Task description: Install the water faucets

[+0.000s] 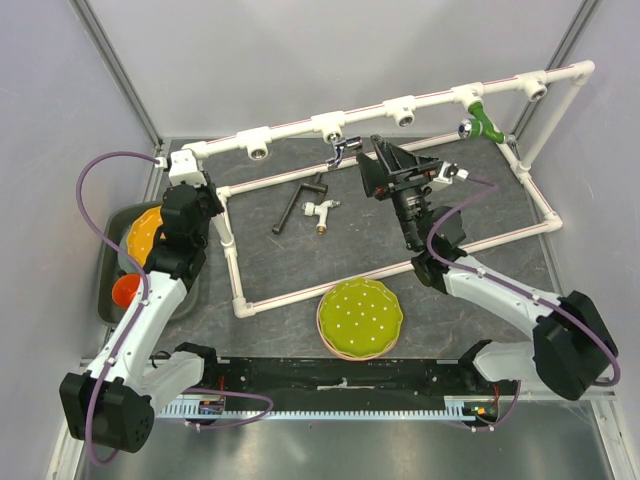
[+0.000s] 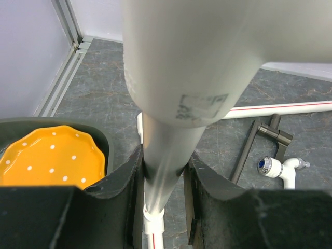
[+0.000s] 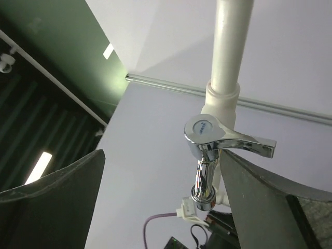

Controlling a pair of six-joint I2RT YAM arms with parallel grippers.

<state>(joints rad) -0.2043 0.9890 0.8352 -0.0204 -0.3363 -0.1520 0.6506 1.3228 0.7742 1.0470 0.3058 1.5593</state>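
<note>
Our left pincer (image 2: pixel 163 181) clamps the pipe frame (image 2: pixel 176 78), we judge to steady it. Our right pincer (image 3: pixel 162 155) stands wide just short of the silver faucet (image 3: pixel 207 150), which seems seated in its socket (image 3: pixel 223 96).

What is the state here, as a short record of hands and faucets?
left hand: shut on pipe frame
right hand: open, just short of silver faucet
silver faucet: at a tee socket, seating unclear
white faucet: loose on mat, beside black bar
green fitting: on the frame's top right
</note>
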